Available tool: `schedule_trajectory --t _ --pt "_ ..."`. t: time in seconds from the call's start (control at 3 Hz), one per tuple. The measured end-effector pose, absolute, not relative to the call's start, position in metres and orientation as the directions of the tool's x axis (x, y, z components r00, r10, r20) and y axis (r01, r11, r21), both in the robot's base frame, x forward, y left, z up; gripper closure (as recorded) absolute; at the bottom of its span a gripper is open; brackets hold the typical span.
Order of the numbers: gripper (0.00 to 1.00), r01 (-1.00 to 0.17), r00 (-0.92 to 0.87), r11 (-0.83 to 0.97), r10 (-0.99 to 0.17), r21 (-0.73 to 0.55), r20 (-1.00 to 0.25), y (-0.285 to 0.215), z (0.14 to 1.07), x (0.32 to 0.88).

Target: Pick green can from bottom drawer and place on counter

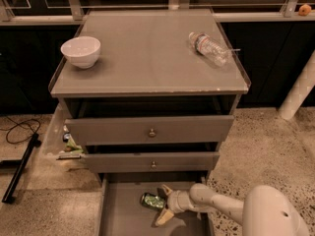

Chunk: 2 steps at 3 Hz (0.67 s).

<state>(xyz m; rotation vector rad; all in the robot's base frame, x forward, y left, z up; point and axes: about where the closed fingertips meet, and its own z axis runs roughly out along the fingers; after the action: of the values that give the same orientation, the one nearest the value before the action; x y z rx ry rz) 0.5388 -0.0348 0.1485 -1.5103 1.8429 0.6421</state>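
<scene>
The green can (151, 200) lies on its side in the bottom drawer (120, 215), which is pulled out below the two knobbed drawers. My gripper (162, 203) reaches into the drawer from the lower right. It is open, with one finger (167, 190) behind the can's right end and the other finger (164, 217) in front of it. The can sits between the fingers, resting on the drawer floor. The counter (142, 58) is the grey cabinet top above.
A white bowl (80, 51) stands on the counter's left. A clear plastic water bottle (208, 47) lies at its back right. A clear bin (61, 144) with items hangs on the cabinet's left side. A black stand (19, 168) and cable lie on the floor at left.
</scene>
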Motion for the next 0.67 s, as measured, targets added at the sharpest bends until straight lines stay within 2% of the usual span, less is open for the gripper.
schedule_trajectory --t 0.33,0.67 --pt "0.00 -0.973 -0.122 0.225 -0.660 -0.041 -0.742 -0.0316 0.1381 0.5413" --pt "0.19 -0.973 -0.122 0.225 -0.660 -0.041 -0.742 -0.0316 0.1381 0.5413"
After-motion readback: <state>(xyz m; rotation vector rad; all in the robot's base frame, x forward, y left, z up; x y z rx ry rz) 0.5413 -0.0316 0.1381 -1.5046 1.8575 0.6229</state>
